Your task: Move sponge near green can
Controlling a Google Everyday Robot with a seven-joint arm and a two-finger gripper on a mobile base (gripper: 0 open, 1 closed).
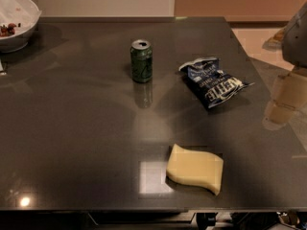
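Gripper [281, 107], its state unclear, hangs well right of the sponge [195, 168].

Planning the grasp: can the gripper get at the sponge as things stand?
Probably yes. The gripper hangs at the right edge of the table; the sponge lies flat near the front edge, apart from everything. The chip bag and green can sit farther back, off the likely path.

- sponge [195, 168]: pale yellow foam slab, wavy edges, lying flat up front, a bit right of center
- green can [141, 61]: dark green, silver top, standing upright farther back, well apart from the sponge
- gripper [282, 104]: over at the right edge, touching neither
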